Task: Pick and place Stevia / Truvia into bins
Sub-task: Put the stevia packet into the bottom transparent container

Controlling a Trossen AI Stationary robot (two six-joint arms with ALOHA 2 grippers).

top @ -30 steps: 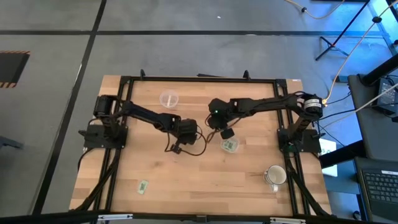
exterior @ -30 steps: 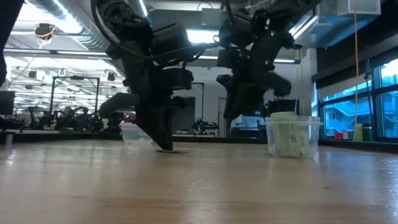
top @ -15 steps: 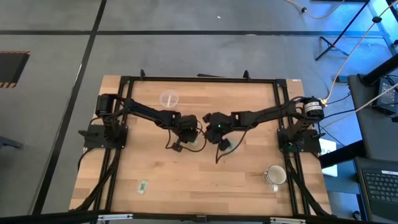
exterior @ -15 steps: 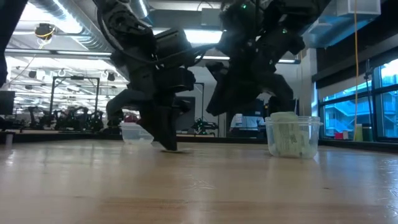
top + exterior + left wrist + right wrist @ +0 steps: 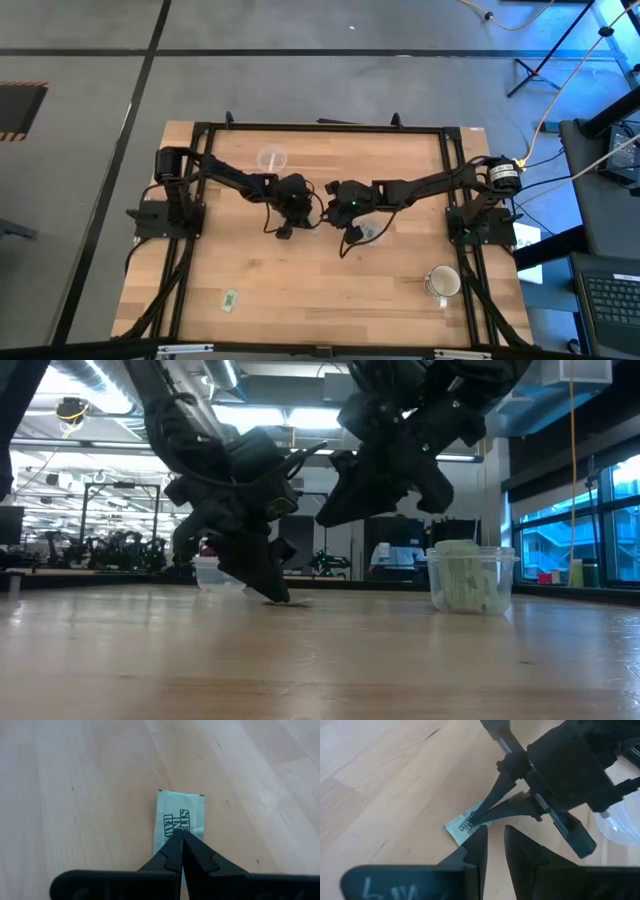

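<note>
One light green Stevia packet (image 5: 177,812) lies flat on the wood near the table's middle. My left gripper (image 5: 182,836) is shut, its tips on that packet; it also shows as my left gripper (image 5: 284,232). My right gripper (image 5: 496,837) is open by a narrow gap and hovers above the table just right of the packet (image 5: 465,826), seen raised in the low view as my right gripper (image 5: 335,510). A clear cup (image 5: 470,578) holding several packets stands by my right arm. An empty clear cup (image 5: 271,158) stands toward the far edge. Another packet (image 5: 231,298) lies near the near-left corner. My left gripper has its shut fingertips (image 5: 175,845) set down on the packet's middle (image 5: 172,822), coming slanting from above. The packet lies flat on the table under the tips (image 5: 472,820). Whether any paper is pinched between the fingers does not show.
A whitish mug (image 5: 442,283) with a handle stands near the near-right corner. Black frame rails (image 5: 320,128) run along the table's far edge and sides. Cables hang from both wrists over the middle. Bare wood lies along the near side.
My right gripper has come away from beside the filled cup, moving toward the table's left and near edge and closing in on the packet under my left gripper. My left arm's wrist has tipped toward the far edge while its fingertips stayed on the table.
</note>
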